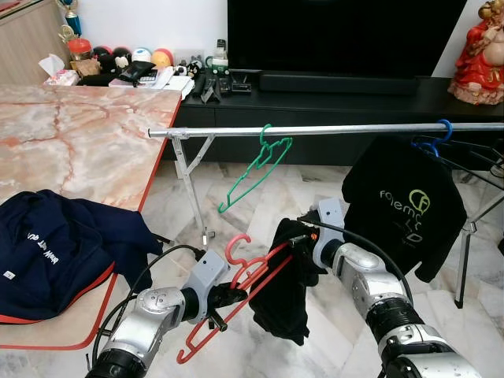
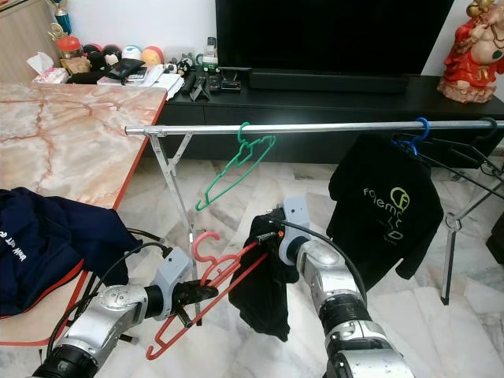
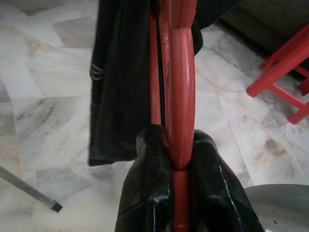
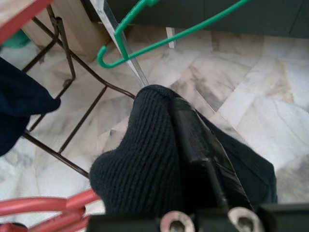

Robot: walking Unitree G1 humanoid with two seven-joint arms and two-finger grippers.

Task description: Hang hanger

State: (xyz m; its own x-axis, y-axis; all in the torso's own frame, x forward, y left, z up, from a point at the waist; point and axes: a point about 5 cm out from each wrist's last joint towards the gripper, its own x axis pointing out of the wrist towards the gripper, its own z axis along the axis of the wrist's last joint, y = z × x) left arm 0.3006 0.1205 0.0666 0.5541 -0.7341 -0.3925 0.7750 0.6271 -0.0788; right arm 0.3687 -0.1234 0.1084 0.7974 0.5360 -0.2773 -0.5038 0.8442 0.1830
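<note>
Left eye view showed me the red hanger (image 1: 236, 295) held low in front of the robot, well below the rail (image 1: 331, 130), with its hook pointing up and towards the rail's left end. I judged it was held that way so the hook could be lifted over the rail once the dark garment (image 1: 285, 287) was settled on it.

My left gripper (image 1: 230, 298) was closed on the hanger. In the left wrist view the two fingers (image 3: 149, 193) pinched the red bar between them, with the garment hanging just beyond. My right gripper (image 1: 303, 236) was at the hanger's far right end, closed on the garment. In the right wrist view its finger (image 4: 198, 140) pressed into bunched knit cloth, seemingly to pull the fabric over the hanger's shoulder.

A green hanger (image 1: 256, 169) hung empty on the rail, tilted, and a black T-shirt (image 1: 405, 205) hung on a blue hanger (image 1: 437, 138) farther right. The free stretch between them looked like the sensible target. A navy jacket (image 1: 63, 248) lay on the marble table (image 1: 79, 138) to the left.
</note>
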